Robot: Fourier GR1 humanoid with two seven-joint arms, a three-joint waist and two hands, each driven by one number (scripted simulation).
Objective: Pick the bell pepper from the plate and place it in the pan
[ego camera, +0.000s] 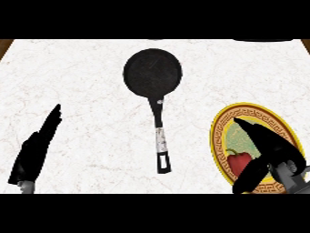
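The right hand [268, 150] hangs over the plate [219, 132] with fingers and thumb spread apart, holding nothing; the red bell pepper [239, 160] lies on the plate just beside the thumb. The black pan [152, 73] sits apart near the counter's [83, 68] middle. The left hand [36, 148] rests at lower left, fingers straight together.

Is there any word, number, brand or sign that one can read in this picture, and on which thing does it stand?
None can be read.
The plate has only a gold key-pattern border on its rim, no letters.
The pan, its handle and the counter show no text or label.
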